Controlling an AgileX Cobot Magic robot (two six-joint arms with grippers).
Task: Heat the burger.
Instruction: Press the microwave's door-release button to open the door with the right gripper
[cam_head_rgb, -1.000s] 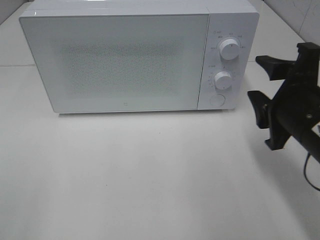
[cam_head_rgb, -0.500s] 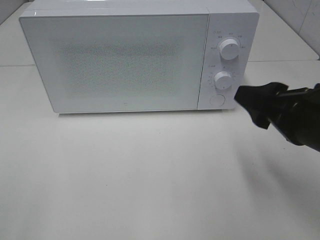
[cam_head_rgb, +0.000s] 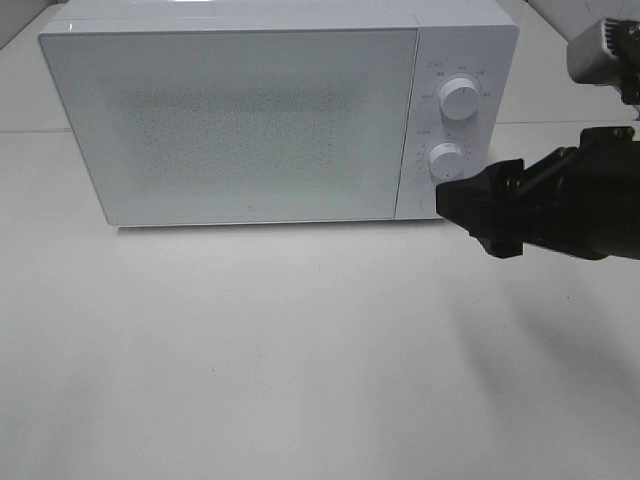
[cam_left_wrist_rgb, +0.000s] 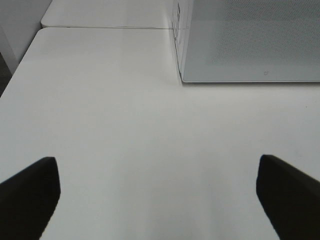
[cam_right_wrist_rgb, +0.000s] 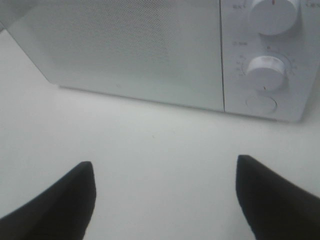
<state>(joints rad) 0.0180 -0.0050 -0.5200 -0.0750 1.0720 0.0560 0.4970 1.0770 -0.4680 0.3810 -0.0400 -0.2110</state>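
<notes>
At the lower right corner of the microwave (cam_head_rgb: 240, 120), the right tool (cam_head_rgb: 468, 215), matt black and blunt-tipped, hovers with jaws spread and empty. Its arm reaches in level from the right, cut off by the frame. It covers the round button (cam_right_wrist_rgb: 261, 103) under two white knobs (cam_head_rgb: 447, 160). The left tool (cam_left_wrist_rgb: 160, 200) gapes wide over the smooth white table (cam_head_rgb: 250, 350). The microwave's speckled, glossy door is closed and hides any burger.

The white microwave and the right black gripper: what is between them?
Only bare white tabletop separates the right black gripper from the white boxy microwave, shown in the right wrist view.
</notes>
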